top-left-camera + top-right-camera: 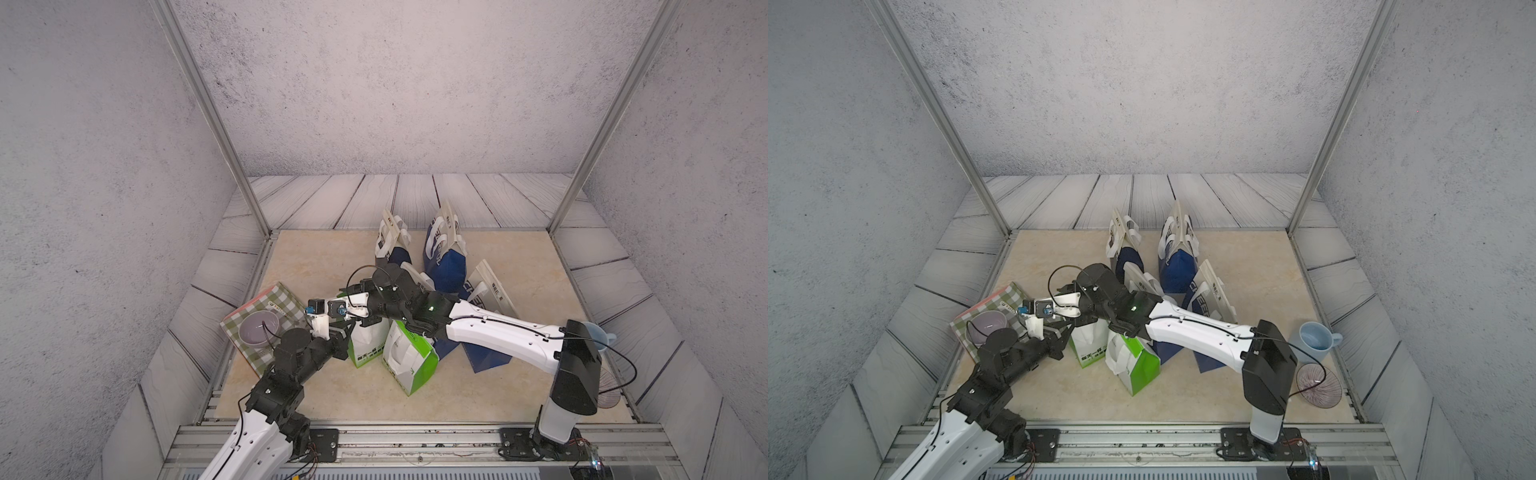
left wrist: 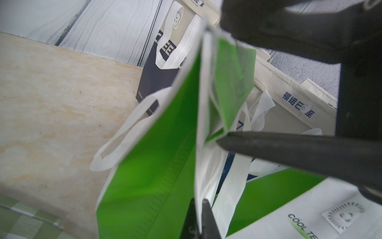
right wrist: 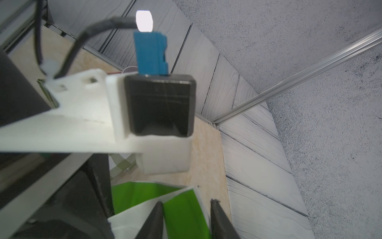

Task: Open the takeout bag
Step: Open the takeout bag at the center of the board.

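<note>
1. Left wrist view: my left gripper (image 2: 199,219) is pressed together on the white top edge of the takeout bag (image 2: 155,165), pinching that edge between its fingers.
2. Off the outer side of that gripper, a checked mat (image 1: 286,303) lies on the table with a pale bowl (image 1: 259,328) on it.
3. The takeout bag stands upright between my two grippers, with green sides and a white front. One white handle loop hangs loose on the side away from my right gripper.
4. My right gripper (image 3: 186,203) is spread, its fingers (image 3: 154,217) straddling the bag's opposite wall with green fabric between them. In the left wrist view one fingertip meets the folded green flap.
5. Just below my right wrist, a second green bag (image 1: 411,361) leans, tilted.
6. Behind my right forearm stand several blue bags (image 1: 444,266).
7. Well past my right arm's outer side sit a blue cup (image 1: 1314,340) and a ribbed glass bowl (image 1: 1318,384).
</note>
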Available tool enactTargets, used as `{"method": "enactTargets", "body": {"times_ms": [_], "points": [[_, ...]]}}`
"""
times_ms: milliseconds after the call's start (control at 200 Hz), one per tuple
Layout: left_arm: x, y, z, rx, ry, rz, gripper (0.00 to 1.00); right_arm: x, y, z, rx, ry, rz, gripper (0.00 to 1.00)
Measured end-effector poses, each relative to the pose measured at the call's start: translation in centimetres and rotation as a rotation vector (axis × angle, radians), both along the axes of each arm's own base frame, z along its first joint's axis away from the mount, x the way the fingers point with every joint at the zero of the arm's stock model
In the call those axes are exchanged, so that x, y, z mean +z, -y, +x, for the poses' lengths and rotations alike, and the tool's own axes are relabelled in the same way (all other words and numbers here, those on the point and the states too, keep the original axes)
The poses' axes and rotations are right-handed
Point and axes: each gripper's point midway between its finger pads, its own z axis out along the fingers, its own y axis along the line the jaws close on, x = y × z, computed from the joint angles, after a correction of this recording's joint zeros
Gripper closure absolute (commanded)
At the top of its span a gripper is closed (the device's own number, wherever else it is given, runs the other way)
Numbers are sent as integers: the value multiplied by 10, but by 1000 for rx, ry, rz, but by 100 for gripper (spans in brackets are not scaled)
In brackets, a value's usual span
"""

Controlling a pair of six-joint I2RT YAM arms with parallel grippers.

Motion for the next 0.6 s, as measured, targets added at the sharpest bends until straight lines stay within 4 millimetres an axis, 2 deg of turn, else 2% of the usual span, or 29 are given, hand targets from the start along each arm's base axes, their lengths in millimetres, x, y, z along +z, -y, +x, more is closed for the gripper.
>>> {"method": "enactTargets", "body": {"times_ms": [410,600], "points": [[0,0,0,1,-3,-1,100,-5,-2,1,-6,39,12,63],[-2,0,1,1,-7,0,100,-5,-3,4,-15,66,20,69]]}}
